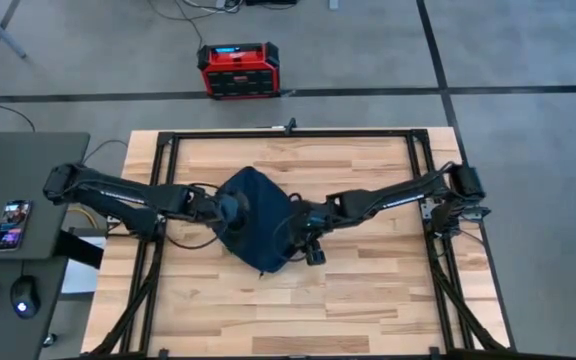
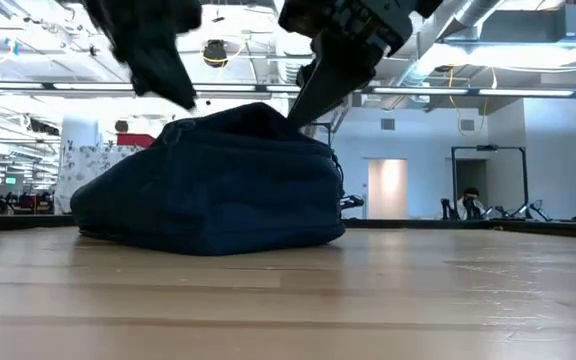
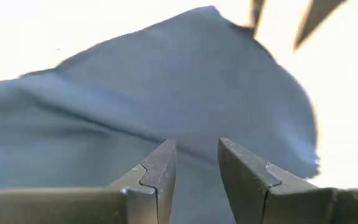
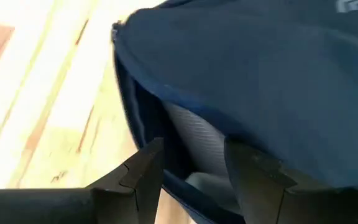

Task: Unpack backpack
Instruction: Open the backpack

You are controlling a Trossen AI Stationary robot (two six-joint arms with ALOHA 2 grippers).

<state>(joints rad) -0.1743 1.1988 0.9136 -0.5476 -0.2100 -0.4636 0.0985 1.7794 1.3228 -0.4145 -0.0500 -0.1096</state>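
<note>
Backpack was found mid-desk, judged soft and slumping. Left claw was held slightly parted, empty, against fabric; right claw parted at the opening's rim, the likeliest hold.

A pale wooden table carries only the backpack.

Backpack blocks frame centre, an arm on either side; table bare across lower and upper frame.
</note>
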